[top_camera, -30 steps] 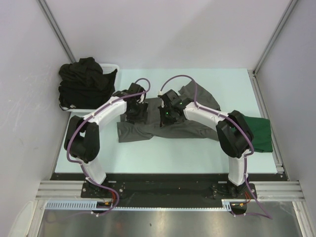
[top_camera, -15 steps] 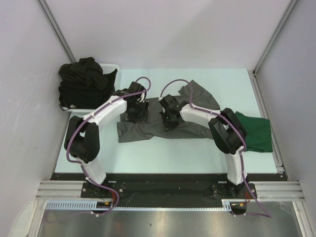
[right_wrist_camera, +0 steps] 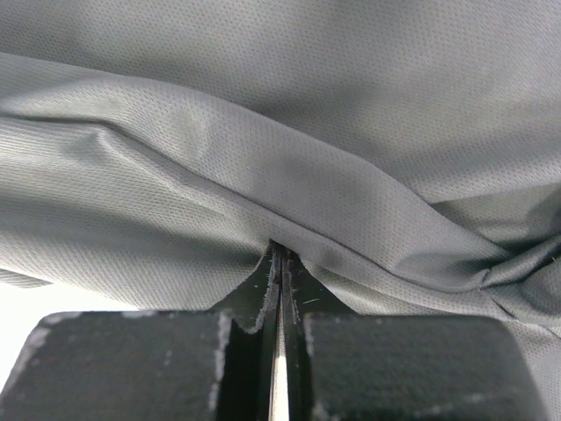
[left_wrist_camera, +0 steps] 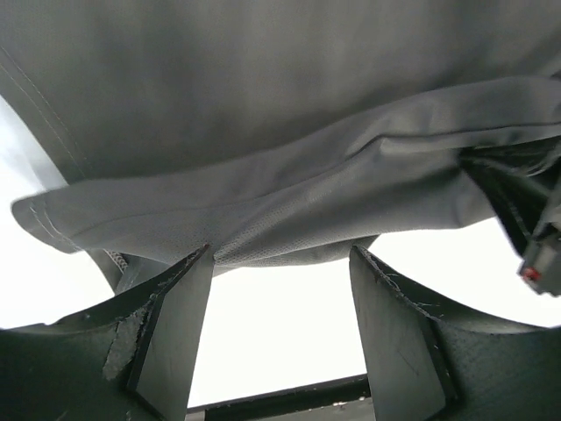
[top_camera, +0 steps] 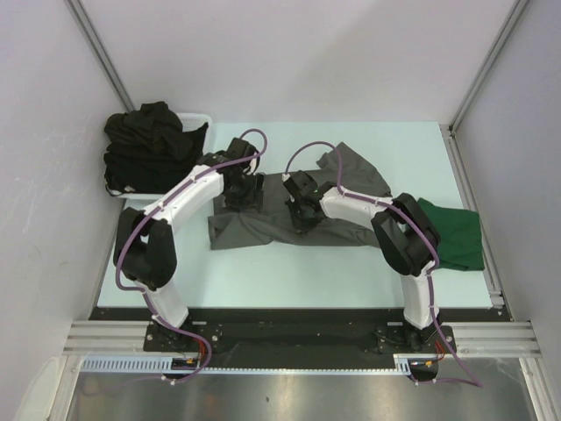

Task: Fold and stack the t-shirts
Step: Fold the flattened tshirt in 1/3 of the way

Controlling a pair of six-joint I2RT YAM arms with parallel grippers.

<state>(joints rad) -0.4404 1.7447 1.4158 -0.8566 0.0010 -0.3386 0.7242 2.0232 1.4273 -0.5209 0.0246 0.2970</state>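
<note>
Top external view: charcoal grey t-shirt [top_camera: 263, 232] lay crumpled on the desk [top_camera: 289, 272], right of the basket [top_camera: 200, 117]. Right claw [right_wrist_camera: 280, 254] pinched a fold; left claw [left_wrist_camera: 280, 263] gaped at the hem and should probably close before lifting.

Top external: fixed high, above and behind the arm bases [top_camera: 171, 324], facing down and forward. Whole table [top_camera: 263, 272] and side walls [top_camera: 44, 219] in frame, seen from far off. Left wrist: low, looking out along the left gripper [left_wrist_camera: 280, 256], its fingers [left_wrist_camera: 175, 342] at the bottom edge. The charcoal grey t-shirt [left_wrist_camera: 289, 105] is very near and fills the upper frame. Right wrist: same mount behind the right gripper [right_wrist_camera: 280, 250], nearer still, weave visible, cloth across almost the whole frame. Shared: all three see that shirt at mid-table; each wrist view covers a small patch of what the top view shows whole
</note>
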